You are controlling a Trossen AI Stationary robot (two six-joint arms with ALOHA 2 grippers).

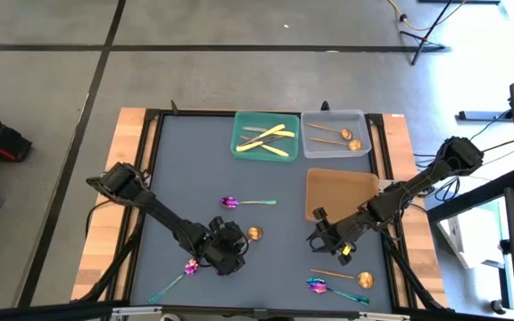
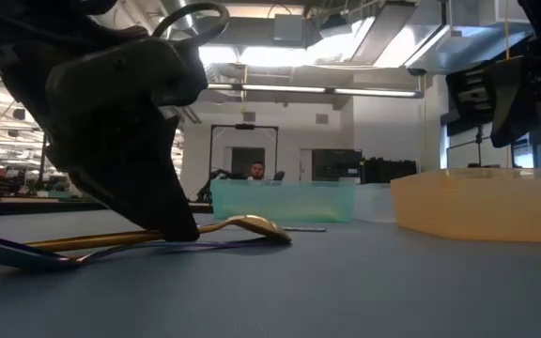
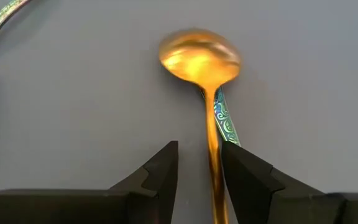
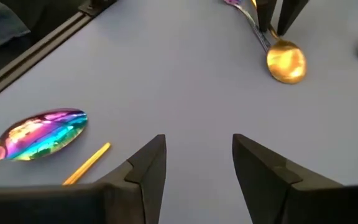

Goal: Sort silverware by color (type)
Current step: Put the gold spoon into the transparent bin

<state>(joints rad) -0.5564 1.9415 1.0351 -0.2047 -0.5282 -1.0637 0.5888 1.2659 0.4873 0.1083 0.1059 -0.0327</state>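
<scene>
A copper-gold spoon (image 3: 199, 59) lies on the blue-grey mat, across the teal handle (image 3: 225, 124) of an iridescent spoon. My left gripper (image 3: 199, 158) stands open and low over it, one finger on each side of the copper handle (image 3: 212, 149). My right gripper (image 4: 197, 149) hangs open above the mat near the right front, holding nothing. Ahead of it lie an iridescent spoon (image 4: 42, 134) and the handle of another copper spoon (image 4: 89, 162). A further iridescent spoon (image 1: 230, 202) lies mid-table. Gold knives lie in the green tray (image 1: 266, 134), copper spoons in the clear tray (image 1: 335, 134). My left gripper comes slanting down from the near left, its fingers along the copper spoon's handle (image 3: 214, 168), which runs up the gap between them. The handle lies right beside one finger (image 3: 238, 171); I cannot tell whether that finger touches it. The spoon lies flat on the mat.
An orange tray (image 1: 339, 192) stands right of centre, just beyond my right gripper. An iridescent spoon (image 1: 191, 266) lies near the front left, beside my left arm. Another iridescent spoon (image 1: 318, 285) and a copper spoon (image 1: 364, 279) lie at the front right. Wooden rails border the mat.
</scene>
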